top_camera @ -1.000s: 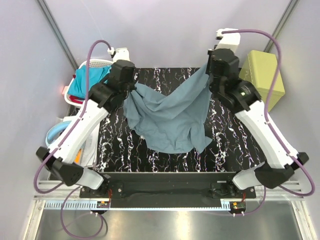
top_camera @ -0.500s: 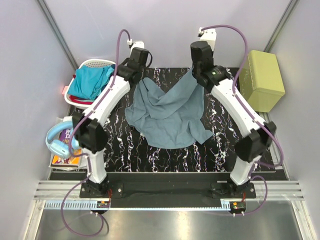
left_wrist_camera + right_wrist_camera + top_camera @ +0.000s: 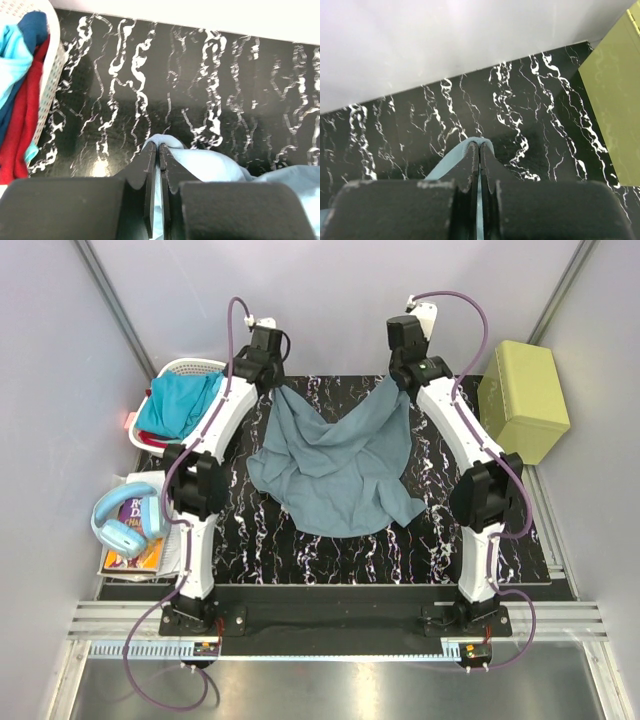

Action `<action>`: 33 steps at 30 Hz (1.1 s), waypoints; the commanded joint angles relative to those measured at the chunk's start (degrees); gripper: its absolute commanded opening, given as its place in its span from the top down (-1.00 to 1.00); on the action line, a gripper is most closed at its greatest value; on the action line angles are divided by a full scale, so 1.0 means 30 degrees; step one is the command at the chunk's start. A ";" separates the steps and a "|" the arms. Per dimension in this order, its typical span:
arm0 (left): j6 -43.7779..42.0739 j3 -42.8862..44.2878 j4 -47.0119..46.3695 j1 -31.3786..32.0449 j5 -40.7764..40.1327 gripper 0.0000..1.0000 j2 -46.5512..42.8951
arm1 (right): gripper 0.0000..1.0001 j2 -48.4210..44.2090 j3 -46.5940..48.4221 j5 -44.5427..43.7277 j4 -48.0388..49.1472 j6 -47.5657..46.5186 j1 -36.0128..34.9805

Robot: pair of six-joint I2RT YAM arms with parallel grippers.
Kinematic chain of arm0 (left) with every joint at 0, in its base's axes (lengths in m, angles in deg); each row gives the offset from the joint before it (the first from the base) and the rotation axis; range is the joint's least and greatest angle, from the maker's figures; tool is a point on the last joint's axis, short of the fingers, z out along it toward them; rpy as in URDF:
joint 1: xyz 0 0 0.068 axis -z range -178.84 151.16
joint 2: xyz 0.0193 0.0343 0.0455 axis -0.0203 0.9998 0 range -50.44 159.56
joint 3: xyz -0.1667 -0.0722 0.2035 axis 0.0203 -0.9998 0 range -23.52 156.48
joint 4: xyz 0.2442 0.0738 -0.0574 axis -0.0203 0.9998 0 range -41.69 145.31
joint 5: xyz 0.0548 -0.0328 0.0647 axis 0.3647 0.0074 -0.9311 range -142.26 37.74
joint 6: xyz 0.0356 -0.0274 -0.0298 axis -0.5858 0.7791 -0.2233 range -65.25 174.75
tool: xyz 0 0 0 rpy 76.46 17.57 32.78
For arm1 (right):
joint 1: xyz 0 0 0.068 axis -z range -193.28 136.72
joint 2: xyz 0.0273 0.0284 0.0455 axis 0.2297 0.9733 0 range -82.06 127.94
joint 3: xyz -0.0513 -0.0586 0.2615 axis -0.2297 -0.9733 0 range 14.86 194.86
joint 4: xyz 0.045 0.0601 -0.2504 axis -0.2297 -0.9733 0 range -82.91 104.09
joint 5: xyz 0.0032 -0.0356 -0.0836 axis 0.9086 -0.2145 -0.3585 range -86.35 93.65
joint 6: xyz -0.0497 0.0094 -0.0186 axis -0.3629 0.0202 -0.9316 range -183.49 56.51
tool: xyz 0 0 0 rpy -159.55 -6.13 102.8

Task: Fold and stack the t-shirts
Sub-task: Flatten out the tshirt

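Note:
The grey-blue t-shirt (image 3: 335, 465) hangs between both grippers over the far half of the black marbled table (image 3: 440, 540), its lower part lying crumpled on the table. My left gripper (image 3: 276, 388) is shut on the shirt's far left edge (image 3: 165, 145). My right gripper (image 3: 398, 380) is shut on its far right edge (image 3: 470, 144). The turquoise t-shirt (image 3: 180, 405) and the red t-shirt (image 3: 150, 438) lie in the white laundry basket (image 3: 190, 367) at the far left; both show in the left wrist view, the turquoise (image 3: 10, 55) above the red (image 3: 20, 120).
An olive-green box (image 3: 525, 400) stands at the far right on the table. Blue headphones (image 3: 120, 525) lie on a book (image 3: 135, 558) at the left, on the table. The back wall is just behind both grippers.
Both arms have stretched out towards the far edge of the table, carrying the grey-blue shirt's held edges farther back and lower.

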 commanded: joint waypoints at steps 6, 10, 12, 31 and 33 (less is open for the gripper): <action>0.0235 0.1715 -0.1509 0.0198 0.1929 0.94 -0.3067 | 1.00 -0.1362 0.3672 0.1794 0.0316 0.0328 -0.0056; 0.0412 0.1657 -0.1451 0.0431 0.2514 0.94 -0.5000 | 1.00 -0.2357 0.4787 0.2412 0.0112 0.0272 -0.0551; 0.0295 0.1715 -0.1188 0.0897 0.2370 0.93 -0.6143 | 1.00 -0.3089 0.4818 0.2033 0.0140 -0.0197 -0.1137; 0.1377 -0.6017 0.1857 0.6993 -0.0938 1.00 -1.6630 | 1.00 -0.9563 0.3821 -0.6516 -0.3224 -0.4388 -1.0243; 0.1466 -0.6456 0.2414 0.7519 -0.1495 1.00 -1.7832 | 1.00 -0.9974 0.3647 -0.7282 -0.3258 -0.4477 -1.1009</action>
